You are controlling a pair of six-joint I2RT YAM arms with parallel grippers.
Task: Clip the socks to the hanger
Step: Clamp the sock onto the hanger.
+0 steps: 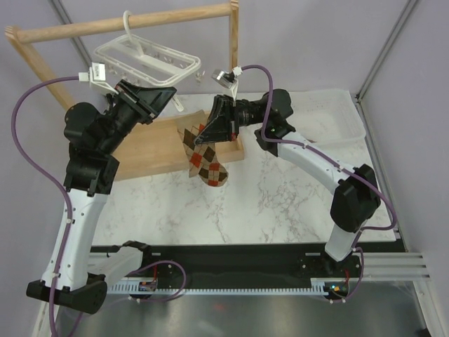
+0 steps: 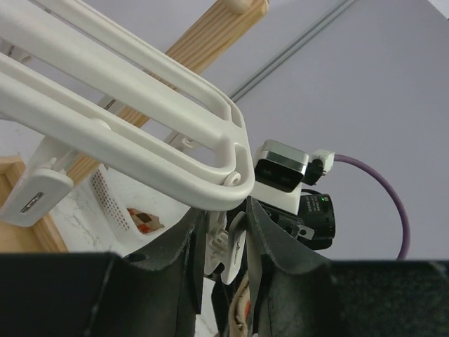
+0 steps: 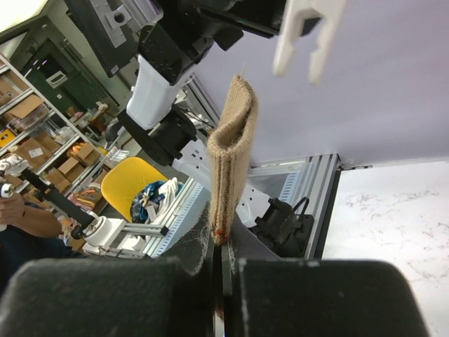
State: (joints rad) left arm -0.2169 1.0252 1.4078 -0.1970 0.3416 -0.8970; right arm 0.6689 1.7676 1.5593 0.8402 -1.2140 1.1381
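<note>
The white hanger (image 1: 144, 60) hangs by its hook from the wooden rack. My left gripper (image 1: 167, 98) reaches under its near right corner. In the left wrist view the left gripper (image 2: 224, 225) is shut on a white clip (image 2: 228, 246) below the hanger frame (image 2: 140, 119). My right gripper (image 1: 205, 130) is shut on one argyle sock (image 1: 207, 165), which hangs down from it. In the right wrist view the right gripper (image 3: 219, 242) pinches the sock's tan cuff (image 3: 231, 154), held upright just below a white clip (image 3: 309, 35). A second sock (image 2: 144, 220) lies in the white basket.
The wooden rack (image 1: 126, 24) stands at the back left, with its flat wooden base (image 1: 151, 147) on the marble table (image 1: 280, 203). A white perforated basket (image 1: 330, 116) sits at the back right. Other clips dangle along the hanger frame.
</note>
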